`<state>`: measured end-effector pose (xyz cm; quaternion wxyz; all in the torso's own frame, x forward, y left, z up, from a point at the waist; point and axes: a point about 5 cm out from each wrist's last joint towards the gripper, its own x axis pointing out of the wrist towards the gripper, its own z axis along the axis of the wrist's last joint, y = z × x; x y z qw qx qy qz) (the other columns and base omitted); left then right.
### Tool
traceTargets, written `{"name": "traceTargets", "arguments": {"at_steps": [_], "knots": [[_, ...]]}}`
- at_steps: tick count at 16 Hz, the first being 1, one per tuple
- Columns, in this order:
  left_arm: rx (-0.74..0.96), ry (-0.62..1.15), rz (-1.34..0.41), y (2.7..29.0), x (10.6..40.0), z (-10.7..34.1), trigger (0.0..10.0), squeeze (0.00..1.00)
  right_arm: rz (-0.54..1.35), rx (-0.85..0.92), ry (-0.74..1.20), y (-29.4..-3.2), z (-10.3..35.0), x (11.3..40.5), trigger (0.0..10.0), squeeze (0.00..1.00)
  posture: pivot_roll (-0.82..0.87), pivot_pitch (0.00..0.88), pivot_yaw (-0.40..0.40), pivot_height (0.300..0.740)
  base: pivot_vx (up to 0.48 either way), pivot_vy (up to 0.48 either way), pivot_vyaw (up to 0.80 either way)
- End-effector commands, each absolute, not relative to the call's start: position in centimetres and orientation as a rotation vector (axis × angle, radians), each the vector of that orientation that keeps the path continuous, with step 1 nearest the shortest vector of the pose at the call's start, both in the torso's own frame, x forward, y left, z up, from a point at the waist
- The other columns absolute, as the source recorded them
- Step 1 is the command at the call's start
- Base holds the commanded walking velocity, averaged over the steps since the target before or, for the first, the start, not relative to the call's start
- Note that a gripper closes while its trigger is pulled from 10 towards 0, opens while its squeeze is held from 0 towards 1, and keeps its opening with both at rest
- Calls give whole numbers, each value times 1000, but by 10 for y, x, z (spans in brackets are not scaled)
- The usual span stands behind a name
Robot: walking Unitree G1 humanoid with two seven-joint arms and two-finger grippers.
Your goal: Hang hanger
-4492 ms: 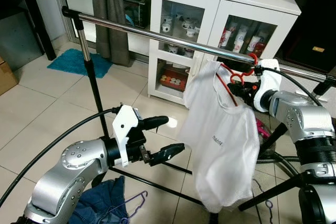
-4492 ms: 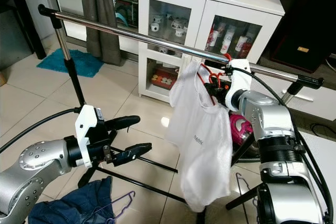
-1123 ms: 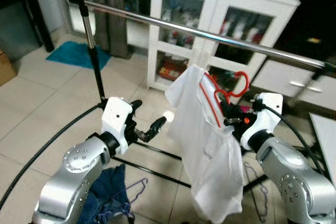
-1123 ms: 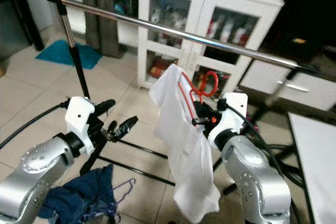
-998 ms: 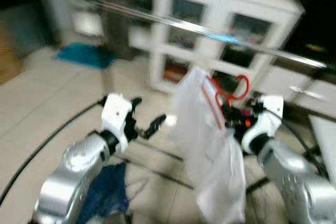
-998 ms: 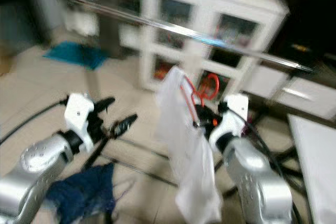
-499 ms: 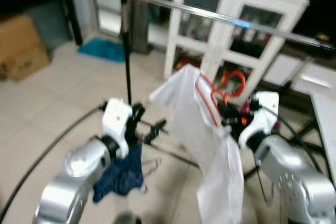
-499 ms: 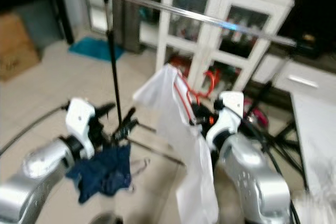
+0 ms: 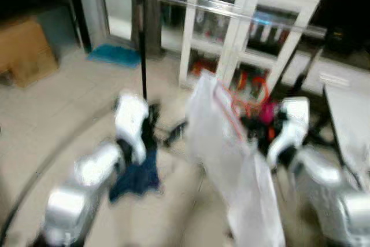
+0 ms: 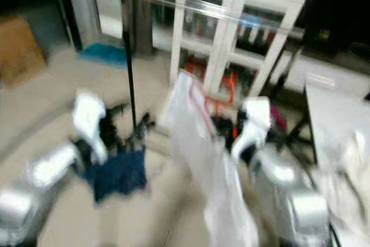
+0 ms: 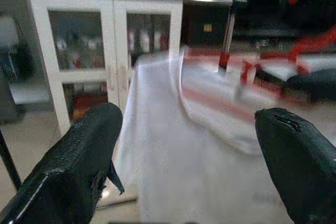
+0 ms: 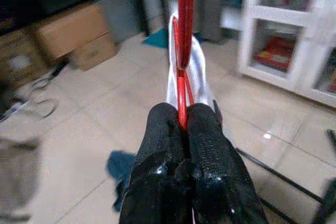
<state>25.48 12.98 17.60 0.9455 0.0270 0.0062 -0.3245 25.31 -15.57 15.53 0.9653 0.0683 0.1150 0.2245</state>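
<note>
Head views heavily blurred. Right pincer (image 12: pixel 181 129) clamped tight on the thin red hanger (image 12: pixel 184 30), both fingers pressed together on the wire, which runs straight up out of the fingertips. White shirt (image 9: pixel 231 154) hangs on the hanger, draping below and to the left of the right pincer. Left pincer (image 11: pixel 189 145) has its fingers wide apart, empty, pointing at the shirt from its left, close but not touching as far as I can tell.

Clothes rail (image 9: pixel 231 13) is above and beyond both pincers, well apart from the hanger hook; hanger not yet on it.

Handling, judged: hanger looks like thin wire, light, a bit springy, smooth enough to twist in a pinch grip. Shirt is soft, light, will swing and pull the load off-centre. Current hold is near the hook, which looks like the right spot: it leaves the hook free to go over the rail. The shirt itself gives no firm hold.

Dark blue garment (image 9: pixel 136 177) on the floor below the left pincer. White cabinet (image 9: pixel 248 27) behind the rail.
</note>
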Motion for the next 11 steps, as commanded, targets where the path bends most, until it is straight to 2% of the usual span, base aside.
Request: {"name": "traceTargets", "arguments": {"at_steps": [1, 4, 7, 8, 9, 10, 11], "knots": [[46, -1, -691, 126, 256, 182, 10000, 1000, 517, 130, 168, -150, 172, 257, 0, 0, -25, 0, -99, 740, 0, 0, 0], [55, -25, -672, 126, 262, 190, 10000, 1000, 570, 140, 151, -145, 178, 258, 0, 0, -25, 0, -90, 740, 0, 0, 0], [109, -8, -548, 140, 276, 188, 10000, 1000, 641, 159, 110, -141, 188, 257, 0, 0, -25, 0, -89, 740, 0, 0, 0], [106, -15, -556, 140, 280, 188, 10000, 835, 660, 161, 104, -140, 189, 257, 0, 0, -20, 0, -97, 740, 0, 0, 0], [110, -23, -566, 139, 285, 189, 10000, 118, 684, 161, 101, -139, 190, 256, 0, 0, -22, 0, -96, 740, 0, 0, 0], [131, -31, -561, 140, 296, 189, 10000, 0, 731, 163, 92, -136, 192, 253, 0, 0, -24, 0, -90, 740, 0, 0, 0], [138, -35, -552, 141, 300, 190, 10000, 0, 750, 166, 87, -135, 193, 252, 0, 0, -24, 0, -90, 740, 0, 0, 0]]}}
